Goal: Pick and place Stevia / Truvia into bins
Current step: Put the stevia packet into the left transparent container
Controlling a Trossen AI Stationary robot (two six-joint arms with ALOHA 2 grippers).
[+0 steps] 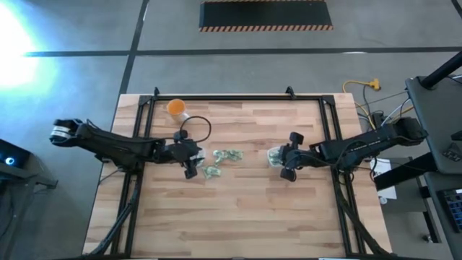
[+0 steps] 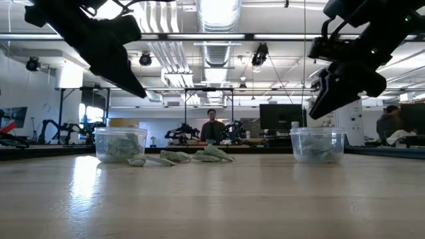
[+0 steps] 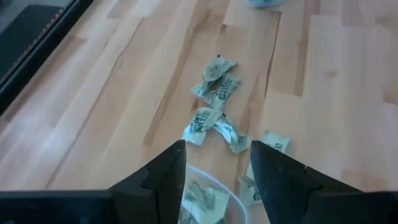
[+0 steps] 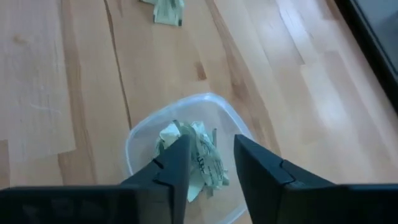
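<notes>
Pale green and white Stevia sachets (image 1: 229, 154) lie loose mid-table, with more (image 1: 211, 172) nearer me; the left wrist view shows them (image 3: 216, 93) flat on the wood. The left bin (image 2: 121, 144) holds several sachets. My left gripper (image 3: 214, 152) hangs open above it, with the bin's rim (image 3: 214, 180) below the fingers. The right bin (image 4: 186, 124) also holds crumpled sachets (image 4: 202, 158). My right gripper (image 4: 211, 146) is open right above it, well clear of the rim in the low view (image 2: 319, 109).
An orange cup (image 1: 175, 108) stands near the table's far left corner, with a black cable loop (image 1: 196, 130) beside it. A dark frame (image 1: 238, 98) runs along the table's far edge. Bare wood spreads toward the near edge. People (image 2: 211, 126) sit in the room behind.
</notes>
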